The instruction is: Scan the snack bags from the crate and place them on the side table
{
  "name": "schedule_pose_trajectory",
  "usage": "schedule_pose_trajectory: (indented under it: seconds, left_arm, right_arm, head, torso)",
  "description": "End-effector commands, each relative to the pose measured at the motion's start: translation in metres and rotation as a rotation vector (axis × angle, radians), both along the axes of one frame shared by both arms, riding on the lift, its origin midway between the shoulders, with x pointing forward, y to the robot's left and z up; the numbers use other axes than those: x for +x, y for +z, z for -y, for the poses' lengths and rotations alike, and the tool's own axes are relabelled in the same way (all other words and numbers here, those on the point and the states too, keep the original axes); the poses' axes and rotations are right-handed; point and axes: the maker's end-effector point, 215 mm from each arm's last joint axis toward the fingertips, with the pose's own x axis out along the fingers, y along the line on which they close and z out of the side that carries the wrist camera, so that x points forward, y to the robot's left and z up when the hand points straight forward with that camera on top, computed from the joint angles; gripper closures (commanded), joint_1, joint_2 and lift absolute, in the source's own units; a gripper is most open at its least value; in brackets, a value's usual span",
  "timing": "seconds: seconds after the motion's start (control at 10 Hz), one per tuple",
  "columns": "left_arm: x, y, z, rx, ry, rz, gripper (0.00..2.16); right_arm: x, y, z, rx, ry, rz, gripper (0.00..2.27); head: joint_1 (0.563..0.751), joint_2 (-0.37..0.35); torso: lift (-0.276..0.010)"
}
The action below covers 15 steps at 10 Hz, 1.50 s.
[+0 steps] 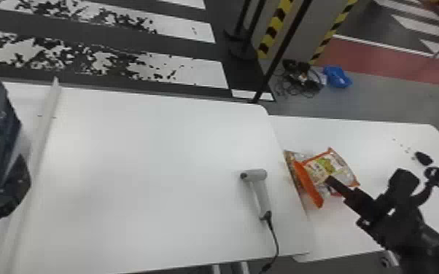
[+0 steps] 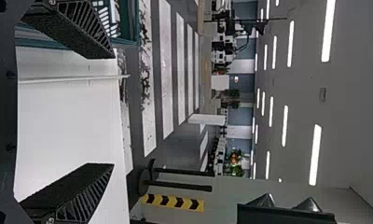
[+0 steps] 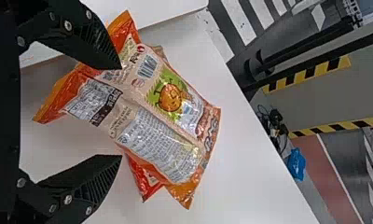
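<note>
Slanting over snack bags, right tool, spread; left tool near crate, likewise spread

The snack bag in the right wrist view carries a striped barcode, a pale label panel packed with dark print, and a larger block of fine print, its words too small to make out

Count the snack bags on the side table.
2 that I can tell apart: the top bag lies over the lower bag, which peeks out from beneath it on the side table. More may be hidden underneath.
</note>
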Motion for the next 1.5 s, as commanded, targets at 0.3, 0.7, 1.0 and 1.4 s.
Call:
schedule_pose_trajectory:
  seconds: [0.3,0.7,1.0,1.4]
  left_arm:
    - [0.0,0.002,0.005,-0.01,-0.001,0.005,0.04]
    - [-0.001,-0.002,0.01,-0.016,-0.007,-0.004,0.04]
    - [-0.001,-0.006,0.01,-0.016,-0.006,-0.012,0.04]
    - [-0.002,-0.011,0.012,-0.021,-0.003,-0.019,0.04]
  right_arm:
    - [0.013,0.065,-0.093,-0.117,0.159,0.131,0.05]
    - [0.027,0.11,-0.222,-0.273,0.356,0.29,0.05]
    - [0.025,0.128,-0.313,-0.391,0.436,0.416,0.05]
    - [0.005,0.133,-0.412,-0.395,0.482,0.598,0.07]
  head:
    - [0.695,-0.35]
    - [0.695,-0.325]
    - [0.695,-0.183]
    - [0.695,-0.033]
  torso:
    - [-0.05]
    - [-0.05]
    - [-0.05]
    - [-0.05]
